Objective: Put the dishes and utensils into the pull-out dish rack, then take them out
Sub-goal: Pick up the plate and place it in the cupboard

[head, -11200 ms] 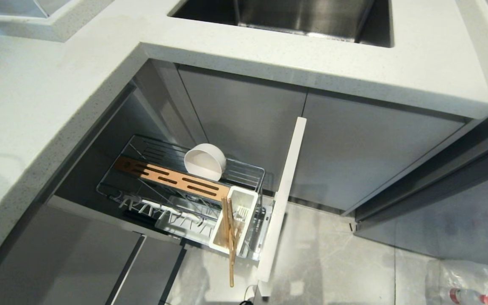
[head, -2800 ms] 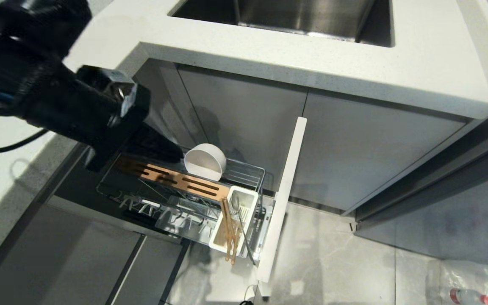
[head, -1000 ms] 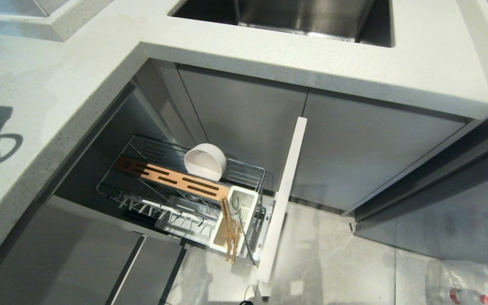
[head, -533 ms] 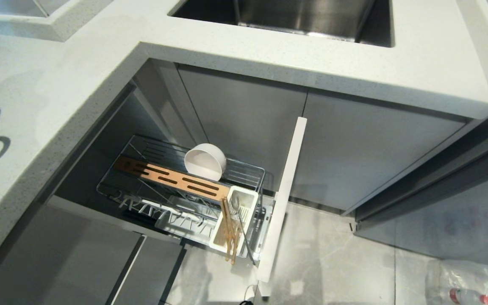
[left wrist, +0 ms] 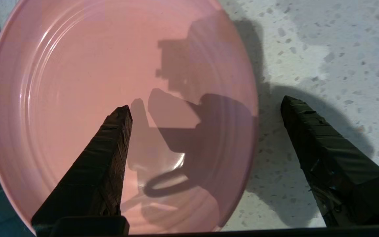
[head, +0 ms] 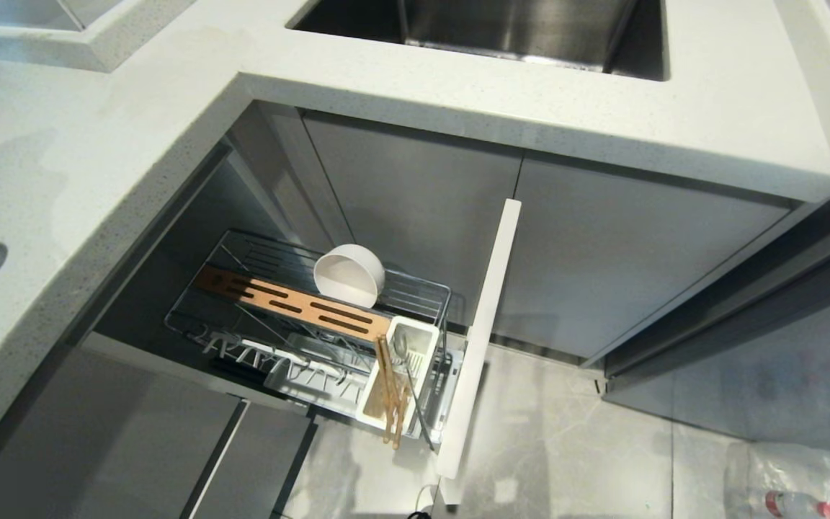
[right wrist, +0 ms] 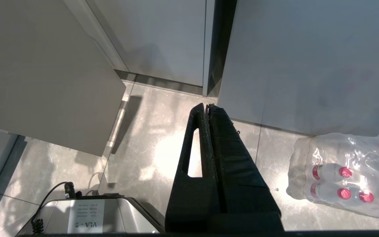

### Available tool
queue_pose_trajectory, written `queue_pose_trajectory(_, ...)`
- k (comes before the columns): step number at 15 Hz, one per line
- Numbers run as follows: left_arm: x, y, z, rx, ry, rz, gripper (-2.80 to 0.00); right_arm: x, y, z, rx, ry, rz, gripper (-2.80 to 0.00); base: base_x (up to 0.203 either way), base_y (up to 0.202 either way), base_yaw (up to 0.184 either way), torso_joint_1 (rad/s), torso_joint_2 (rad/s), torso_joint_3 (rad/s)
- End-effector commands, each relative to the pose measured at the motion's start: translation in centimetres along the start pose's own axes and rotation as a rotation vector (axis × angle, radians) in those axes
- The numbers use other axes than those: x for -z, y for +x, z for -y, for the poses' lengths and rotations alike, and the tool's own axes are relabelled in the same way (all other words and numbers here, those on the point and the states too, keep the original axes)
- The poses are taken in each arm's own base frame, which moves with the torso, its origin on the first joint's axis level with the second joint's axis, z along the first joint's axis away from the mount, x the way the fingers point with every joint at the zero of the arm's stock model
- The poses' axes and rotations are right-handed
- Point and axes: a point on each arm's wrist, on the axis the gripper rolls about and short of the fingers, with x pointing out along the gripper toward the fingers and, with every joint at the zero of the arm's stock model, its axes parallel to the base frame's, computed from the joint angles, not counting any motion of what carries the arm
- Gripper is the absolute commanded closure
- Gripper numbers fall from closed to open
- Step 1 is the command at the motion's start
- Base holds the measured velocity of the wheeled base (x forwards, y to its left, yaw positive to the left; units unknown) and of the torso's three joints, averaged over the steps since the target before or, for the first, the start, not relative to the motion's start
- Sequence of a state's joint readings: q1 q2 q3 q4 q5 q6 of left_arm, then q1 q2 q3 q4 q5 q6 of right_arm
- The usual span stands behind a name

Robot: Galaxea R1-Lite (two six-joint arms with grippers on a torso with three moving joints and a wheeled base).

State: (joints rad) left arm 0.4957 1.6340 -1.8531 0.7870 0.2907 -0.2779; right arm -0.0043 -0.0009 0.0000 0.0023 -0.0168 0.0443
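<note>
The pink plate (left wrist: 77, 82) lies flat on the speckled countertop (left wrist: 324, 49). My left gripper (left wrist: 205, 103) hovers open over the plate's edge, one finger above the plate and the other above the counter, holding nothing. The pull-out dish rack (head: 422, 286) stands pulled out below the counter. A white bowl (head: 349, 275) leans on its side behind the wooden strip (head: 292, 303). Chopsticks (head: 390, 396) and a metal spoon (head: 415, 404) stick out of the white cutlery box (head: 426, 339). My right gripper (right wrist: 207, 106) hangs shut over the floor, holding nothing.
The pale drawer front (head: 483, 331) juts out to the right of the rack. A steel sink (head: 516, 29) is set in the counter behind. A shrink-wrapped pack of water bottles (right wrist: 347, 171) lies on the tiled floor, and my base (right wrist: 87, 214) is below the right arm.
The left arm, over the rack a few seconds ago, is gone from the head view. Its shadow on the counter has slid slightly leftward. The spoon has joined the chopsticks since the earliest frame.
</note>
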Motion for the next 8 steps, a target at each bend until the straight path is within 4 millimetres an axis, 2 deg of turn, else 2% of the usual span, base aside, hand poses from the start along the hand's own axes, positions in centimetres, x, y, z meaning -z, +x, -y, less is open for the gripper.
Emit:
queue_pose_trajectory(1, 0.18, 0.44, -0.21, -0.015, -0.001, -0.018, -2.80, 0.05, 0.02, 0.00, 0.001, 0.000, -0.003, 0.00, 0.000, 0.000, 0.000, 0.000, 0.00, 0.000)
queue_pose_trajectory(5, 0.33, 0.62, -0.38, 0.007, -0.005, -0.036, -2.80, 0.04, 0.02, 0.00, 0.000, 0.000, -0.002, 0.00, 0.000, 0.000, 0.000, 0.000, 0.00, 0.000)
queue_pose_trajectory(6, 0.41, 0.63, -0.39, 0.009, -0.004, -0.039, 0.00, 0.04, 0.02, 0.00, 0.000, 0.000, -0.002, 0.00, 0.000, 0.000, 0.000, 0.000, 0.00, 0.000)
queue_pose_trajectory(8, 0.53, 0.63, -0.40, 0.021, -0.003, -0.047, 0.00, 0.05, 0.02, 0.00, 0.001, 0.000, -0.003, 0.00, 0.000, 0.000, 0.000, 0.000, 0.00, 0.000)
